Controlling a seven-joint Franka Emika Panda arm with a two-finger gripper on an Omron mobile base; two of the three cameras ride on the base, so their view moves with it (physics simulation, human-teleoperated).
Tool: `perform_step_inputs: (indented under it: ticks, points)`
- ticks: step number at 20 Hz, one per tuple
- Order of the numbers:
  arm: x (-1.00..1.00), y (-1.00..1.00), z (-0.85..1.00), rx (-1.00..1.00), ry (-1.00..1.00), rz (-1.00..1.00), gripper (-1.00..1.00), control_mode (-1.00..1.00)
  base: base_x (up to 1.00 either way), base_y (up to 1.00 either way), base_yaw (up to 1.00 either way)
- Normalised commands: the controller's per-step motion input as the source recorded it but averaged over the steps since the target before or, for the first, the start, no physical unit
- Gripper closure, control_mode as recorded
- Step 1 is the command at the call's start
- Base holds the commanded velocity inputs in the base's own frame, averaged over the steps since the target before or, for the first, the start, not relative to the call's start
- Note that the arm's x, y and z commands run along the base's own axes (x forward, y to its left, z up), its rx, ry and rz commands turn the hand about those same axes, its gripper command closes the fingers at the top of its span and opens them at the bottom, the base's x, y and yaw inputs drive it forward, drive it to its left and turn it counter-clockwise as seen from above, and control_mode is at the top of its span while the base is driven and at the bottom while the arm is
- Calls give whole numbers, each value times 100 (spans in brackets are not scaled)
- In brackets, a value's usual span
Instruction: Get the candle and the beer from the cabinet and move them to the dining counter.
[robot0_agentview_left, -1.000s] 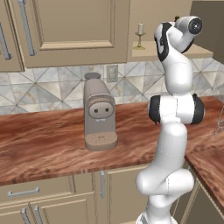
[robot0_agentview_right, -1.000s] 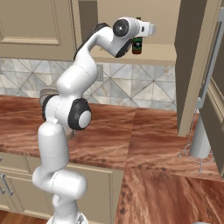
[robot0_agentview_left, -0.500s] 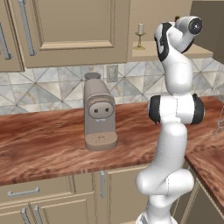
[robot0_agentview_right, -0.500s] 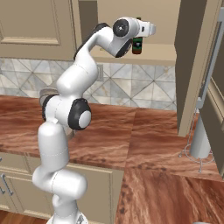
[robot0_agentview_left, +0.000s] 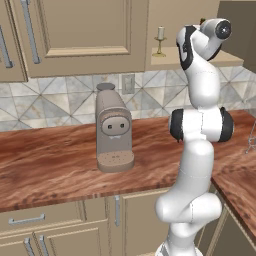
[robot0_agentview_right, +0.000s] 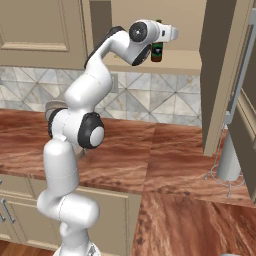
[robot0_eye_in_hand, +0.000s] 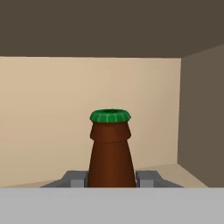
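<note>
No lettering, number or brand can be read anywhere. The small dark brown glass beer bottle (robot0_agentview_right: 157, 52) carries a green label (too small to make out any print), and its cap (robot0_eye_in_hand: 110, 116) is plain green.

The cabinet (robot0_agentview_left: 215, 56) shelf (plain beige) carries the candle (robot0_agentview_left: 160, 41) and beer (robot0_agentview_right: 157, 51).

A dark brown glass beer bottle (robot0_eye_in_hand: 111, 153) is capped in green, and a green label is seen on it from the right base view. A white candle (robot0_agentview_left: 160, 33) is set in a brass holder. The open wall cabinet (robot0_agentview_right: 175, 60) is coloured plain beige. The narrow counter top (robot0_agentview_left: 50, 165) is patterned in reddish-brown wood grain, the tiled backsplash (robot0_agentview_left: 60, 102) in grey-beige diamonds. A taupe coffee machine (robot0_agentview_left: 113, 130) is shown.
</note>
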Motion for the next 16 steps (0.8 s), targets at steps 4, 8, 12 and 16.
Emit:
perform_step_inputs:
  ticks: [4, 8, 12, 16]
  points:
    - [0, 0, 0, 0, 0, 0, 100, -100, 0, 0, 0]
    - [-22, 0, 0, 0, 0, 0, 100, -100, 0, 0, 0]
    - [-59, 1, 0, 0, 0, 0, 100, -100, 0, 0, 0]
    - [-82, 7, -3, 0, -4, 0, 100, -100, 0, 0, 0]
